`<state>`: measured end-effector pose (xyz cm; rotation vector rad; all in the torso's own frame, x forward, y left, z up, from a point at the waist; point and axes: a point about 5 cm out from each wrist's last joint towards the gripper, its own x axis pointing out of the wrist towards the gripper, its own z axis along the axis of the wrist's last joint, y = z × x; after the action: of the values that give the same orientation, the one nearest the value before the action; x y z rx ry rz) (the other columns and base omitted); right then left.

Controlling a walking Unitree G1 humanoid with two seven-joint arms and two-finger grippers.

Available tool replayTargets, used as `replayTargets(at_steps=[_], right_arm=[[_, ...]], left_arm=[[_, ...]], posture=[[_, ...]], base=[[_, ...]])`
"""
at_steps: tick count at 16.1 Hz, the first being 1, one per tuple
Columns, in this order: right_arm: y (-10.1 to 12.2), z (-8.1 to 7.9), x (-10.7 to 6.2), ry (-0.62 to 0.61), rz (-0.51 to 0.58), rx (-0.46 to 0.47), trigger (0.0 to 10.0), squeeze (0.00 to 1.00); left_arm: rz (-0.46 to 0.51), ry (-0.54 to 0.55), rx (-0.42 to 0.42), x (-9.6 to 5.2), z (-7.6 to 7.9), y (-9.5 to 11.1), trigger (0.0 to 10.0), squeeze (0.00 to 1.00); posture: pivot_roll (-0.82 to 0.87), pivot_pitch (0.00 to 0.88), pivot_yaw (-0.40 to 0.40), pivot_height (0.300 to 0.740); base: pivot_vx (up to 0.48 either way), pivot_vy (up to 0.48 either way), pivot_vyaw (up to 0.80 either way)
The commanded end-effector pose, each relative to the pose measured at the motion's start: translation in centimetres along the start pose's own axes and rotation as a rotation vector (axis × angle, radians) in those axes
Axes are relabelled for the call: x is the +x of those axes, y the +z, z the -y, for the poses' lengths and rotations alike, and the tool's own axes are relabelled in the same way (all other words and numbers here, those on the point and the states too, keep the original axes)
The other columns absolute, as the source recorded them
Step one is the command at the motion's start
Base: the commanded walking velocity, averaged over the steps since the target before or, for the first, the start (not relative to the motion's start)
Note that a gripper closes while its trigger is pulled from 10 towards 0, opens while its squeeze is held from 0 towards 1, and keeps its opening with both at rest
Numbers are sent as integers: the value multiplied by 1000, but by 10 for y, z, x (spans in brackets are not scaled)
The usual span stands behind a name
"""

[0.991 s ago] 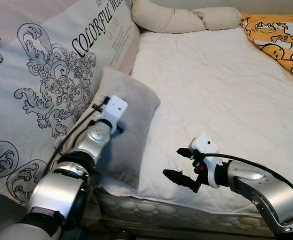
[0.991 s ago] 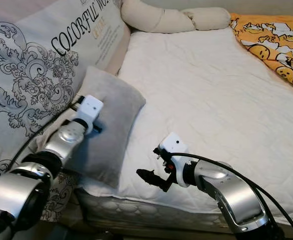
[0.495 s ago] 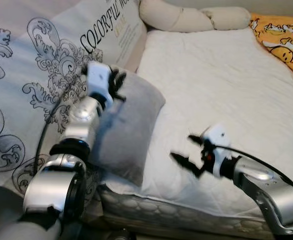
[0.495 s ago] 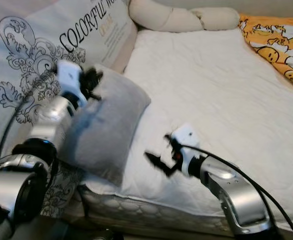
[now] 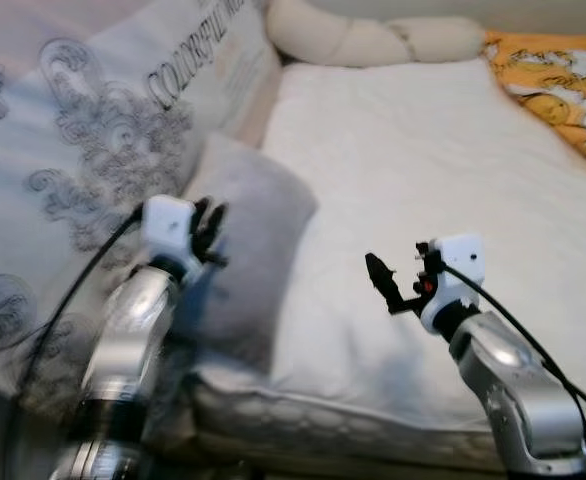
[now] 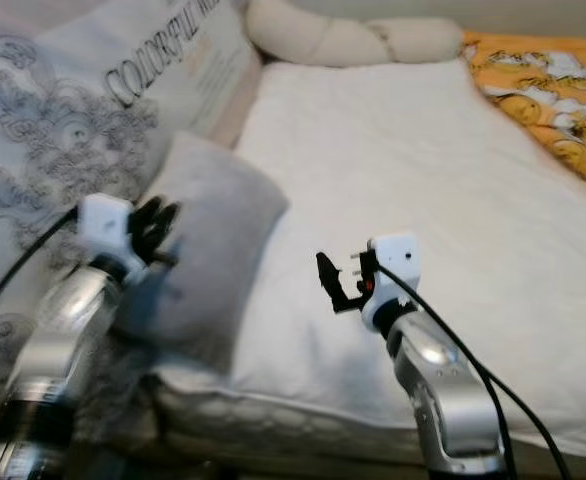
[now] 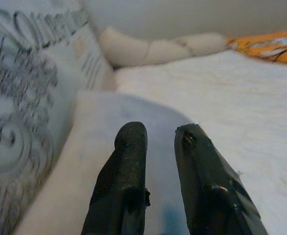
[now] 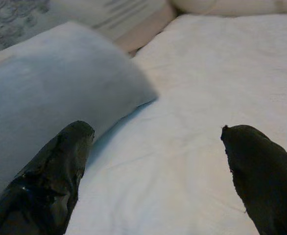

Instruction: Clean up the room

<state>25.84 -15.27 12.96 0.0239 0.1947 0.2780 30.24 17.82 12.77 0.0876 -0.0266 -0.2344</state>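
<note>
Soft grey pillow [image 5: 248,250] on quilted mattress [image 5: 423,170]; left claw [image 7: 155,134] nearly closed, right claw [image 8: 153,132] spread.

A white quilted bed cover [image 5: 453,150] takes up the centre and right of the frame, smooth with faint creases. Along its far end, at the top centre, lies a long cream bolster [image 5: 373,40] pinched into rounded sections. In the upper right corner an orange blanket [image 5: 558,80] printed with yellow figures rests on the cover. Down the left side leans a large pale cushion [image 5: 103,130] with grey scrollwork and dark lettering reading "COLORFUL". At the bottom centre the mattress side [image 5: 323,425] shows stitched padding.
</note>
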Motion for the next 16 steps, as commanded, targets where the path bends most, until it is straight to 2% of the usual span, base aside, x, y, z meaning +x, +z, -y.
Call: replayTargets(at_steps=[1,2,4,5,7,9,11,16], right_arm=[[1,10,-3,-60,11,-6,10000,1000],[-1,12,-3,-82,5,-3,10000,1000],[-4,15,-4,-128,4,-3,10000,1000],[-5,17,-3,-142,10,-31,10000,1000],[-5,15,-3,-108,23,-2,10000,1000],[-1,16,-3,-126,88,-15,10000,1000],[-7,20,-4,-171,37,-25,10000,1000],[-26,22,-8,-191,-94,13,10000,1000]], left_arm=[[-29,26,-15,-3,4,0,10000,0],[-49,42,-55,-8,6,-1,10000,1000],[-62,40,-65,-12,10,1,10000,1000],[-68,51,-59,-13,12,3,10000,1000],[-84,72,-54,-17,12,5,10000,1000],[-101,91,-50,-20,12,4,10000,1000],[-103,107,-45,-22,12,4,10000,1000],[-132,88,-41,-25,16,3,10000,1000]], posture=[[-67,0,63,740],[-57,0,55,740],[-46,0,48,740],[-39,0,42,740],[-36,0,38,740],[-33,0,30,740],[-30,0,24,740],[-38,0,35,740]], base=[[0,-480,0],[0,-480,0],[0,-480,0],[0,-480,0],[0,-480,0],[0,-480,0],[0,-480,0],[0,-480,0]])
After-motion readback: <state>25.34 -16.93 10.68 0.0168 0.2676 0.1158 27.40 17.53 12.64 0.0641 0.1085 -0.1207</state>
